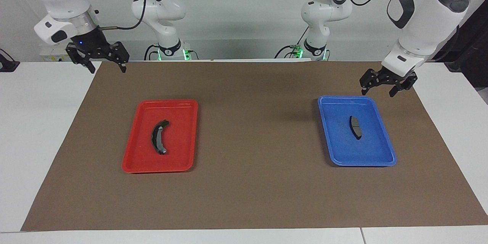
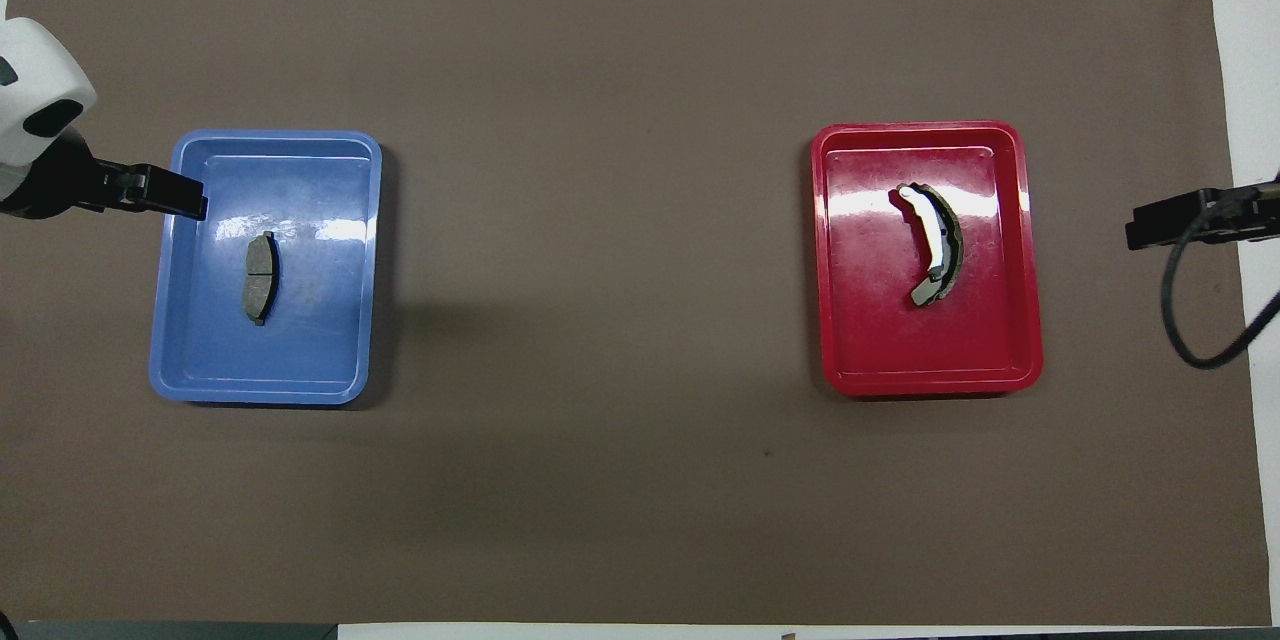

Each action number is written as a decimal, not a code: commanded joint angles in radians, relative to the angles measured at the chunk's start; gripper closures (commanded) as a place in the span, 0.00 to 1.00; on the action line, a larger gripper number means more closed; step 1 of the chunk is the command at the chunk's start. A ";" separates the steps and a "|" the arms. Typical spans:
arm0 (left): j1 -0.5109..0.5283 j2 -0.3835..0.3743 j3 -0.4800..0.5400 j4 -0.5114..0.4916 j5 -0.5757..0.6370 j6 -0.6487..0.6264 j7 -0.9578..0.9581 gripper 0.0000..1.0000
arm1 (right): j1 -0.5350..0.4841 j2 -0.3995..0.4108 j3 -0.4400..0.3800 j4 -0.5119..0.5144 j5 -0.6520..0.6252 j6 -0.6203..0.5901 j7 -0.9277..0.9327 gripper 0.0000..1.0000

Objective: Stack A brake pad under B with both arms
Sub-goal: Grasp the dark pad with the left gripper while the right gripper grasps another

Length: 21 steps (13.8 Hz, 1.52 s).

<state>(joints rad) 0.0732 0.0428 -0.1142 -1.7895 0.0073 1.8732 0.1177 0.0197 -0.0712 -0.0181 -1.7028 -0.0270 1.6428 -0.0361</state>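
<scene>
Short brake pad (image 1: 355, 127) flat in blue tray (image 1: 386, 147); curved pad (image 1: 159, 142) in red tray (image 1: 187, 129). Likely stiff, heavy, thin: pinch across narrow width. Left gripper (image 1: 384, 86) over blue tray's near edge, right gripper (image 1: 101, 62) near mat's right edge, both jaws spread, empty.

A high camera across the table faces the two robot arms, taking in their bases along the wall, the whole brown mat (image 1: 244, 183) and white table (image 1: 38, 122) at either end. A second camera, high above the robots' own end, looks forward and steeply down, framing almost only the mat (image 2: 640, 480), with arm tips entering at its side edges. Both stand well back. The views share the mat, the red tray (image 1: 133, 160) (image 2: 1030, 250) and the blue tray (image 1: 385, 133) (image 2: 165, 320), turned half a circle between them.
</scene>
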 commanded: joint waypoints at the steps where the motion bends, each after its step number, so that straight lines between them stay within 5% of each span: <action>1: 0.004 -0.011 0.018 -0.154 -0.007 0.189 0.014 0.00 | -0.017 0.001 0.040 -0.101 0.002 0.130 0.030 0.01; 5: 0.007 0.040 0.030 -0.330 -0.007 0.438 0.008 0.00 | -0.017 0.094 0.061 -0.198 0.010 0.326 0.061 0.01; 10: 0.019 0.114 0.042 -0.387 -0.006 0.483 0.000 0.02 | -0.015 0.195 0.072 -0.303 0.012 0.570 0.067 0.01; 16: 0.019 0.141 0.042 -0.432 -0.007 0.555 -0.015 0.05 | -0.017 0.318 0.079 -0.321 0.012 0.678 0.067 0.06; 17: 0.019 0.141 0.042 -0.435 -0.007 0.554 -0.021 0.09 | -0.015 0.332 0.081 -0.321 0.012 0.690 0.067 0.08; 18: 0.019 0.141 0.042 -0.436 -0.007 0.547 -0.023 0.26 | -0.015 0.346 0.081 -0.322 0.013 0.690 0.068 0.11; 19: 0.017 0.140 0.042 -0.439 -0.006 0.543 -0.023 0.53 | -0.017 0.356 0.081 -0.322 0.013 0.692 0.067 0.13; 21: 0.016 0.138 0.042 -0.444 -0.006 0.541 -0.020 0.83 | -0.017 0.360 0.081 -0.324 0.013 0.684 0.062 0.16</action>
<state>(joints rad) 0.0921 0.1884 -0.0765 -2.2076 0.0066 2.4020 0.1065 0.0196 0.2909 0.0464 -2.0195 -0.0229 2.3203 0.0167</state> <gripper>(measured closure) 0.282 0.132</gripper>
